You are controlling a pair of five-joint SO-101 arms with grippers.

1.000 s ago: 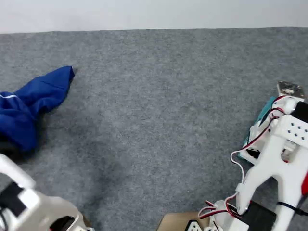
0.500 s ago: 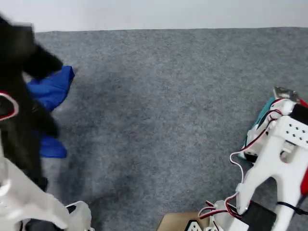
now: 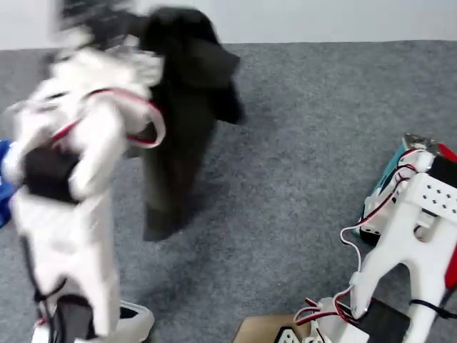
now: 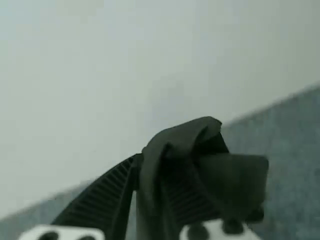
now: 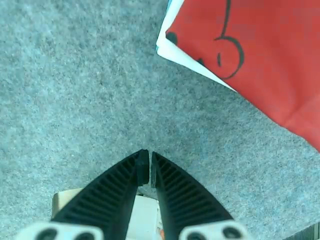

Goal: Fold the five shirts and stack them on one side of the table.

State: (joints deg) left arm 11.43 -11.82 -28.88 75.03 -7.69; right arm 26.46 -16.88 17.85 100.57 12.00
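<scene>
Grey carpeted bench (image 3: 300, 143) below a pale wall (image 3: 321, 18). Over the far left part, a black shirt (image 3: 182, 121) held up in the air, bunched at the top and hanging down long, its lower end close to the carpet; impossible to tell whether touching there. Pinched at its upper fold between the left arm's fingers (image 4: 102, 195), with cloth draped over and around them. Just beside it, nearer the front edge, the raised left arm (image 3: 71, 200), white with red wiring. A sliver of blue shirt (image 3: 3, 204) at the left edge, behind that arm. At the right edge, well apart from the black one, a red shirt (image 5: 250, 55) lying flat on the carpet, a white layer (image 5: 187, 56) peeping out beneath it. Near its corner, the right arm's fingers (image 5: 122, 187) pressed together with nothing between them, pointing down at bare carpet. A piece of cardboard (image 3: 260, 330) at the front edge, by the right arm's base.
</scene>
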